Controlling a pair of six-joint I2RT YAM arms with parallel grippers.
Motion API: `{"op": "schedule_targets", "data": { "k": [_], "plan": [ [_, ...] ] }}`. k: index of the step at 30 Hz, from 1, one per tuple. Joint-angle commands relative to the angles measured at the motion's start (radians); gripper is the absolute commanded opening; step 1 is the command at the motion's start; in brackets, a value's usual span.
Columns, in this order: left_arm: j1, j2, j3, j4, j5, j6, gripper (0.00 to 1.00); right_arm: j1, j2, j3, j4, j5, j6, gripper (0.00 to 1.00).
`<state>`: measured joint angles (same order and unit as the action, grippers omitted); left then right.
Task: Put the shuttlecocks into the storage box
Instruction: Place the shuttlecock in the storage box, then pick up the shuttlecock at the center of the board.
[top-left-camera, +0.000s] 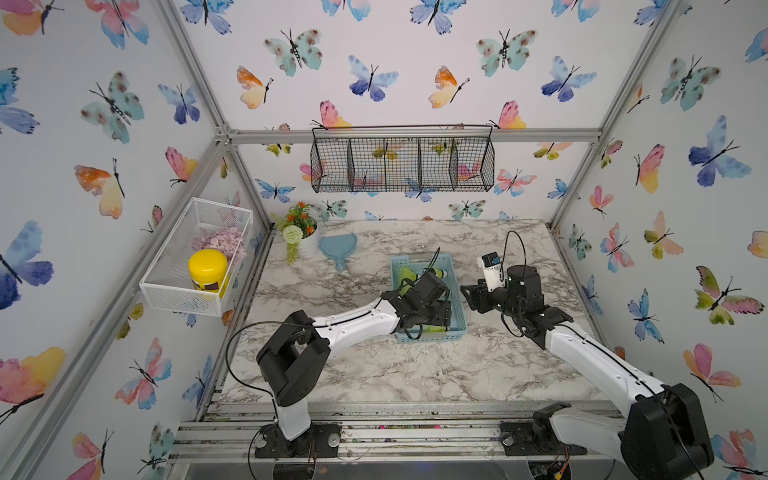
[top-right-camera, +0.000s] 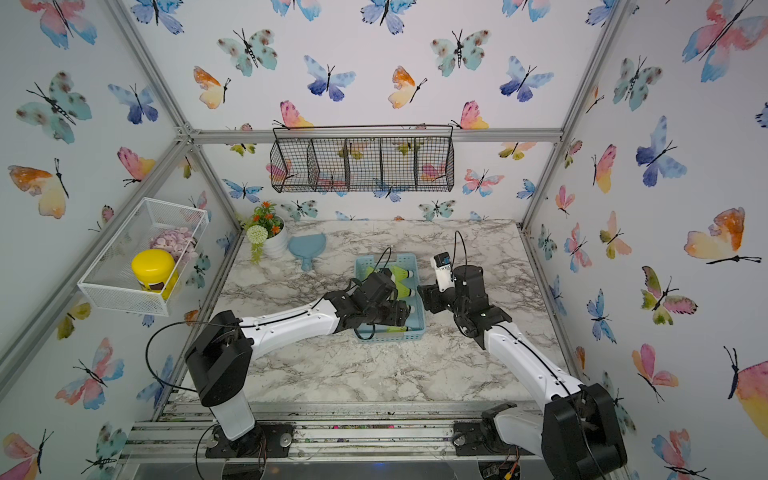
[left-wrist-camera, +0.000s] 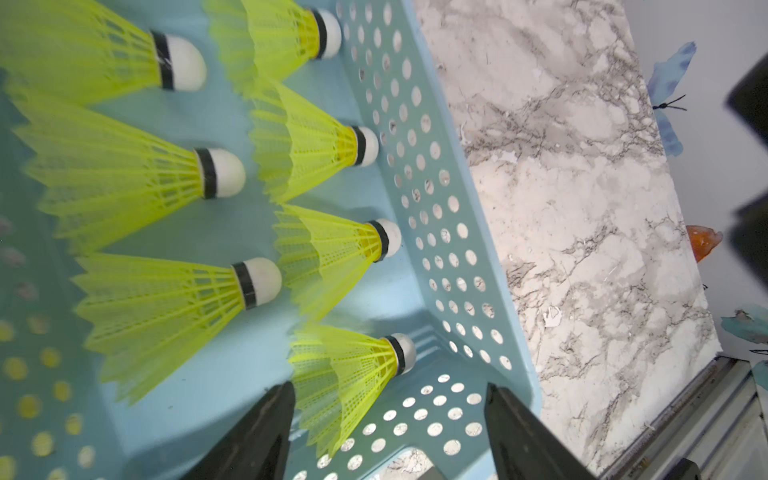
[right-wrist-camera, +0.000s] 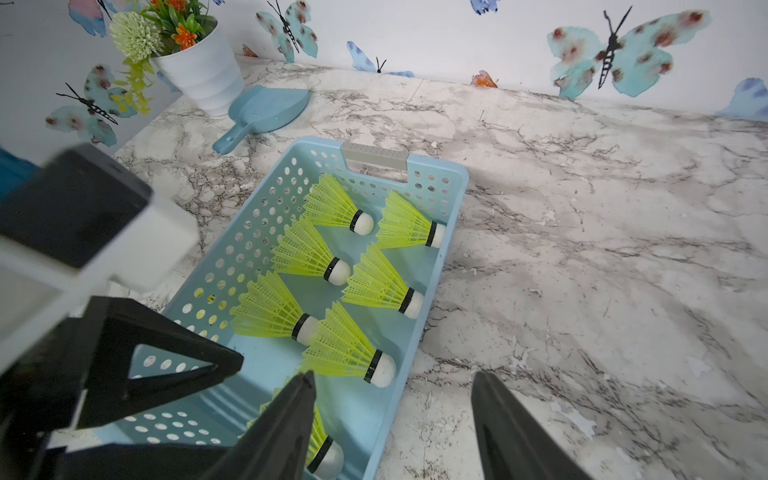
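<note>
In both top views the storage box (top-left-camera: 432, 336) (top-right-camera: 390, 336) sat mid-way across the marble table (top-left-camera: 374, 374). The left gripper (top-left-camera: 432, 313) hung over its near end, hiding most of the shuttlecocks (top-left-camera: 409, 274), while the right gripper (top-left-camera: 471, 296) hovered just beside the box's right wall. Neither gripper's jaws could be made out from there. In the left wrist view the left gripper (left-wrist-camera: 390, 390) stood open with its fingers (left-wrist-camera: 270, 428) spread wide. One shuttlecock (left-wrist-camera: 353, 370) lay on the box floor between them, in a corner. Six more lay beyond it, all tips toward the perforated side. In the right wrist view the right gripper (right-wrist-camera: 393, 376) was open and empty, one finger over the box's rim and the other over bare marble. Seven shuttlecocks lay inside the box, ahead of it and to one side.
</note>
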<state>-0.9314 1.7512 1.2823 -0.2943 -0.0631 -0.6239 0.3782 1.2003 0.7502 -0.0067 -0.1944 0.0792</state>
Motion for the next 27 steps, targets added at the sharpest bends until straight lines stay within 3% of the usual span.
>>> {"op": "schedule_targets", "data": {
  "k": [1,9,15,21,27],
  "plan": [
    [0.005,-0.112,0.02,-0.094,-0.137,0.07,0.77,-0.007,-0.008,-0.003,0.01,0.03,0.009,0.67],
    [0.167,-0.358,-0.117,-0.109,-0.148,0.1,0.76,-0.009,-0.024,-0.017,0.041,0.101,0.061,0.67],
    [0.368,-0.508,-0.285,-0.047,-0.008,0.088,0.75,-0.019,-0.018,-0.004,0.025,0.129,0.067,0.67],
    [0.5,-0.557,-0.386,-0.009,0.147,0.106,0.75,-0.049,-0.016,0.009,0.001,0.131,0.068,0.69],
    [0.515,-0.499,-0.389,-0.079,0.178,0.191,0.75,-0.085,-0.013,0.017,-0.025,0.113,0.064,0.69]
  ]
}}
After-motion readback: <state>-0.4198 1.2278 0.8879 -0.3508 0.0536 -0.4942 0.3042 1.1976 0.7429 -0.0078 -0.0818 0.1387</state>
